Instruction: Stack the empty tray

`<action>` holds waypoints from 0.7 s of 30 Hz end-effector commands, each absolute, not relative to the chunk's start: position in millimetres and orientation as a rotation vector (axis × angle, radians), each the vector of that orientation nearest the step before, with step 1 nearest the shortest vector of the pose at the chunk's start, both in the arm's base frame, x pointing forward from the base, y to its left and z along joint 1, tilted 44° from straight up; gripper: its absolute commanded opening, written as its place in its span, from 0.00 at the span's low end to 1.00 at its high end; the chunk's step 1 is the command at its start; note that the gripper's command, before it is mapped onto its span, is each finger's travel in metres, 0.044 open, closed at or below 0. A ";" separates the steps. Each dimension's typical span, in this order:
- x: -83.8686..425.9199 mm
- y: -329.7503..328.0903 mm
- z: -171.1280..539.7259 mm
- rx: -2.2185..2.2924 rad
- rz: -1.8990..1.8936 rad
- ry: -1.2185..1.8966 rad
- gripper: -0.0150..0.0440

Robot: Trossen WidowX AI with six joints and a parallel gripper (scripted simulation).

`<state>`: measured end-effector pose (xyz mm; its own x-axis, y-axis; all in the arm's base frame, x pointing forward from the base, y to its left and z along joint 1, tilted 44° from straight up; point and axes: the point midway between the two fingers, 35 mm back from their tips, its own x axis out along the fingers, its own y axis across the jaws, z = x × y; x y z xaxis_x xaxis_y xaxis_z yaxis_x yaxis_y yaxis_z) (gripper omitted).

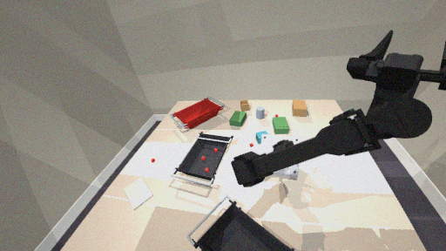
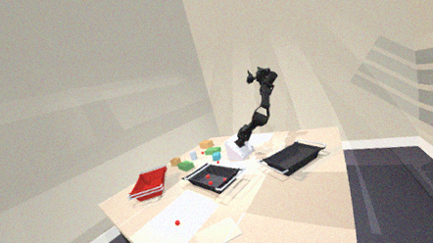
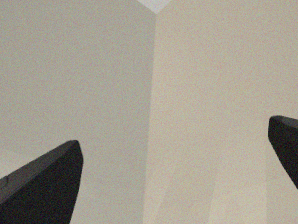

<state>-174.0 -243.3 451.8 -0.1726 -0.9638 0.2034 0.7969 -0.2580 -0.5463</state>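
Across the table (image 1: pixel 109 227) (image 2: pixel 292 209), I have my black arm (image 1: pixel 305 152) (image 2: pixel 260 119) raised. The empty black tray (image 1: pixel 244 231) (image 2: pixel 294 158) stands upright on the tabletop, apart from the loaded black tray (image 1: pixel 192 163) (image 2: pixel 203 179). My gripper (image 1: pixel 417 37) (image 2: pixel 254 72) (image 3: pixel 176 139), nearly fully open, grasps nothing, high above both. Smallest, three red blocks (image 1: pixel 203 158) (image 2: pixel 210 183) lie inside the loaded one.

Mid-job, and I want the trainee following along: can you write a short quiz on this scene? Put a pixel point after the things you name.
1. True or false: the tool (image 1: pixel 417 38) (image 2: pixel 253 70) (image 3: pixel 176 139) is open.
2. How many small red blocks (image 1: pixel 203 158) (image 2: pixel 210 183) lie inside the loaded tray (image 1: pixel 192 162) (image 2: pixel 216 170)? A) one B) three C) six
3. Fill in: two trays are black; the third tray (image 1: pixel 198 113) (image 2: pixel 149 183) is ____.

Key: 1 true; 2 B; 3 red.
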 end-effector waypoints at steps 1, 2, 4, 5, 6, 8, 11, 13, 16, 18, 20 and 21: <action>-174.0 -243.3 451.8 -0.609 -1.745 0.372 0.89; -174.0 -243.3 451.8 -0.609 -1.745 0.372 0.84; -174.0 -243.3 451.8 -0.609 -1.745 0.372 0.75; -174.0 -243.3 451.8 -0.609 -1.745 0.372 0.71; -174.0 -243.3 451.8 -0.609 -1.745 0.372 0.67; -173.4 -244.1 451.5 -0.609 -1.741 0.373 0.58; -162.9 -255.9 448.1 -0.614 -1.685 0.379 0.44; -147.8 -270.9 443.5 -0.621 -1.610 0.386 0.39; -127.1 -288.0 437.7 -0.634 -1.516 0.394 0.39; -116.6 -296.2 434.8 -0.636 -1.472 0.399 0.39; -94.5 -308.9 431.0 -0.637 -1.392 0.395 0.39; -82.6 -314.8 429.0 -0.638 -1.351 0.393 0.39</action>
<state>-117.8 -295.5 434.4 0.0726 -0.9889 0.1300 0.7950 -0.0213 -0.6063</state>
